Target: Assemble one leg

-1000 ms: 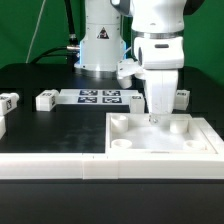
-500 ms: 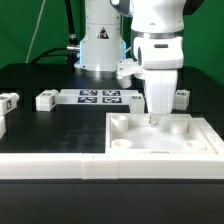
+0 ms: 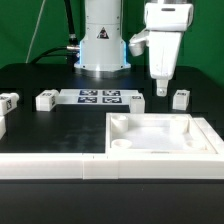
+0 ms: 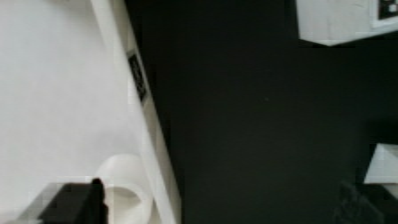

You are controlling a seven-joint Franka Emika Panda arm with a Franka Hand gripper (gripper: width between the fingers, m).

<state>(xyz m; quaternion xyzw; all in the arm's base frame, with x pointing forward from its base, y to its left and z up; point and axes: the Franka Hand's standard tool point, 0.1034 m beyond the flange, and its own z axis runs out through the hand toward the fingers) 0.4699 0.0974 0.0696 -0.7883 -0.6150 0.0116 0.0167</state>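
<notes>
A small white leg (image 3: 181, 98) with a marker tag stands on the black table, just to the exterior view's right of my gripper (image 3: 160, 89). The gripper hangs raised above the table behind the large white square panel (image 3: 200, 136), clear of it. In the wrist view the fingers (image 4: 71, 203) sit far apart with nothing between them, so the gripper is open and empty. The panel's rim and a round corner socket (image 4: 125, 180) show in the wrist view. Two more legs (image 3: 45, 100) (image 3: 8, 101) lie at the exterior view's left.
The marker board (image 3: 100, 97) lies flat behind the panel near the robot base (image 3: 100, 45). A long white part (image 3: 50, 165) runs along the front. A white object (image 4: 352, 18) shows at the wrist view's edge.
The gripper was down inside the panel's far side; now it is raised well above the table and behind the panel. The legs and panel have not moved.
</notes>
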